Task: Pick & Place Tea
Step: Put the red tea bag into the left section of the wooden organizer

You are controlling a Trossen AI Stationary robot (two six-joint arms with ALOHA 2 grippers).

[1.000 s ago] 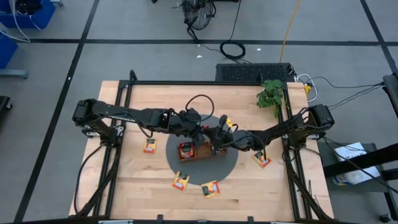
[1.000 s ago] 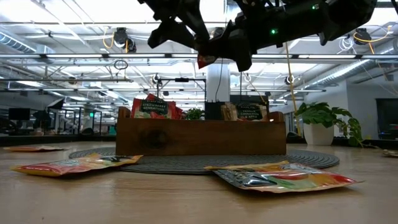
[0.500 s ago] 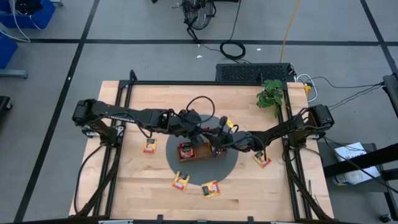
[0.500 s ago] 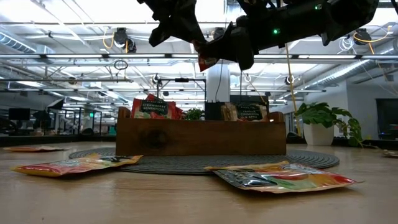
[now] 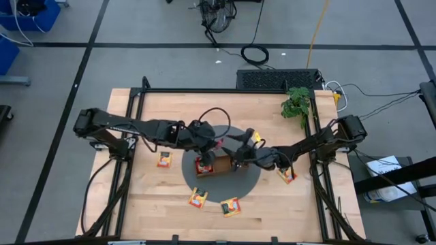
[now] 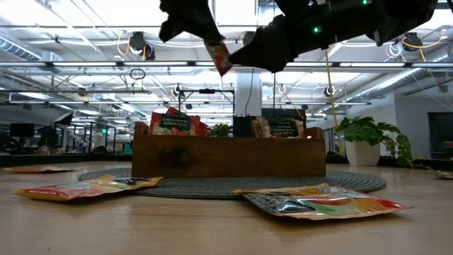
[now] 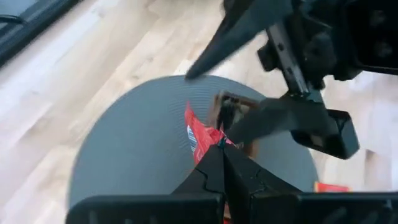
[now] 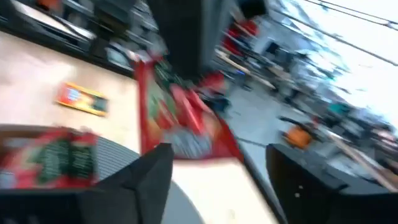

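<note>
1. Pinching a red tea packet (image 6: 218,56), the left gripper (image 7: 222,144) hangs above the tray (image 6: 228,156)
2. Right gripper (image 8: 219,163) beside it, fingers apart, holding nothing
3. Other packets lie around the tray

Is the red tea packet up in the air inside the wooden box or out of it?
Out. The red tea packet hangs pinched in the left gripper, well above the wooden box.
</note>
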